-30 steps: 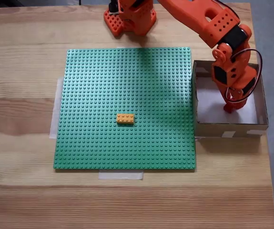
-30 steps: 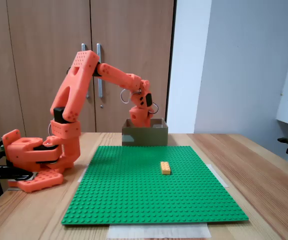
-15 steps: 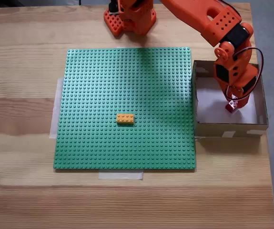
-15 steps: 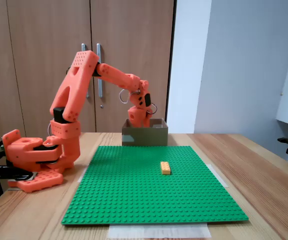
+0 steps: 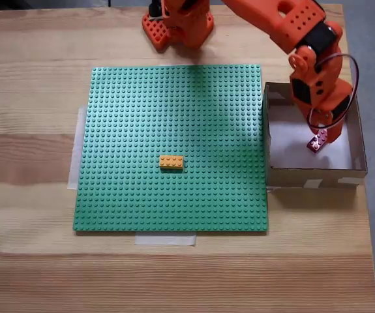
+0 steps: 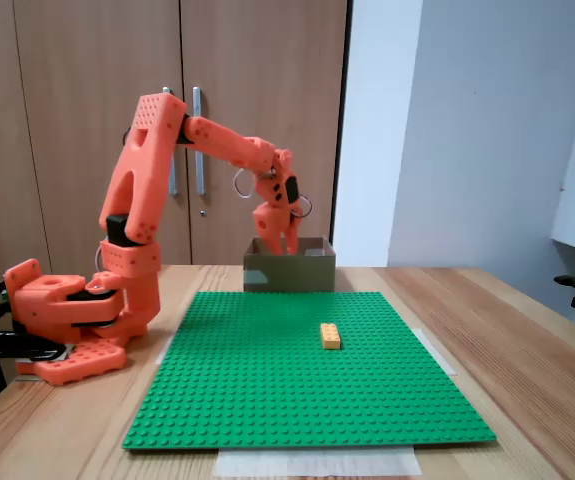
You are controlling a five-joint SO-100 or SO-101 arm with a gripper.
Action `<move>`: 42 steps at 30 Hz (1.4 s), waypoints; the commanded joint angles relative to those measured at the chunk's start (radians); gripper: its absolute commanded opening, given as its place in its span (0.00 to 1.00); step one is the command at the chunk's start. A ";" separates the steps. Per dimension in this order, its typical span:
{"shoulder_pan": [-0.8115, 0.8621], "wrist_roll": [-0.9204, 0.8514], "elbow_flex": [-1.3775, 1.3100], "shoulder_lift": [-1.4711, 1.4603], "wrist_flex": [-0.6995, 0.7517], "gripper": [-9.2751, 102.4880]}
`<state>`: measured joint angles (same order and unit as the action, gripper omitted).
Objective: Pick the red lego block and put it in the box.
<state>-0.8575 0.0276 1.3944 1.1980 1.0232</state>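
The red lego block (image 5: 315,143) lies on the white floor of the box (image 5: 269,140), near its middle, in a fixed view from above. My gripper (image 5: 321,134) hangs just over the block, lifted off it, with its jaws slightly apart and nothing between them. Seen from the side in a fixed view, the gripper (image 6: 276,238) is low inside the box (image 6: 289,272), whose brown wall hides the block.
An orange-yellow brick (image 5: 171,162) sits on the green baseplate (image 5: 141,104) left of the box. The arm's base (image 5: 177,23) stands at the table's far edge. Bare wooden table surrounds the plate.
The gripper has risen a little, still low inside the box. The red block, hidden under the fingers a second ago, now lies uncovered on the box floor.
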 commanded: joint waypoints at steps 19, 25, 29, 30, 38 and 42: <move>0.101 -0.130 0.196 0.555 -0.041 0.16; 0.170 -0.147 0.364 0.759 -0.143 0.14; 0.216 -0.137 0.439 0.873 -0.178 0.12; 0.230 -0.129 0.456 0.899 -0.184 0.10; 0.373 -0.092 0.583 1.081 -0.249 0.07; 0.499 -0.057 0.658 1.160 -0.279 0.07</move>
<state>-0.4280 -0.0445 2.0341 2.3010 0.7701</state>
